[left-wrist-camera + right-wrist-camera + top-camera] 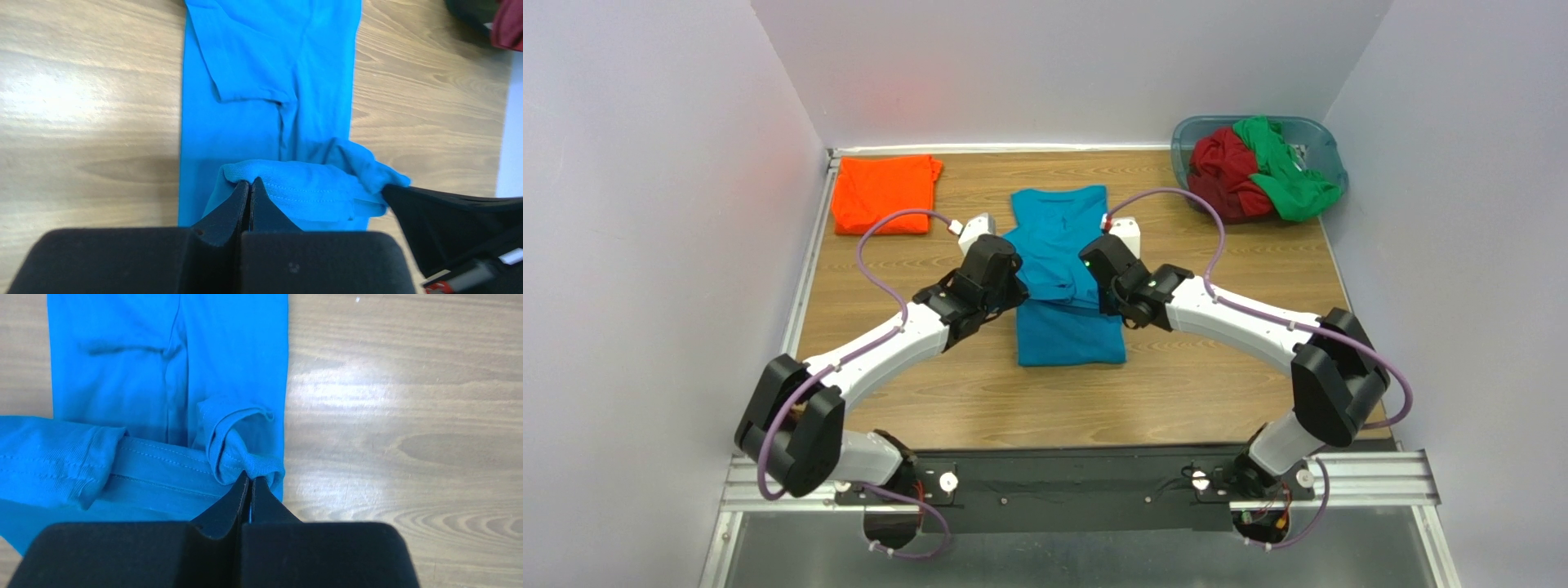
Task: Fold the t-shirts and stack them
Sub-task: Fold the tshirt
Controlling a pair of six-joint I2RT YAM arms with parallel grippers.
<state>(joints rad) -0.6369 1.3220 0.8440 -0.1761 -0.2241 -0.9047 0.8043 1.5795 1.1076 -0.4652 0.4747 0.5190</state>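
A teal-blue t-shirt (1059,233) lies lengthwise in the middle of the table, folded into a narrow strip. My left gripper (1010,292) is shut on its left hem corner (282,184). My right gripper (1102,288) is shut on the right hem corner (248,462). Both hold the hem edge lifted over the middle of the shirt. A folded bright orange t-shirt (882,191) lies at the back left. A dark red t-shirt (1230,172) and a green t-shirt (1284,178) lie crumpled in the tub.
A grey-blue plastic tub (1326,145) stands at the back right corner. White walls close in the table on the left, back and right. Bare wood (916,392) shows in front of the shirt and on both sides.
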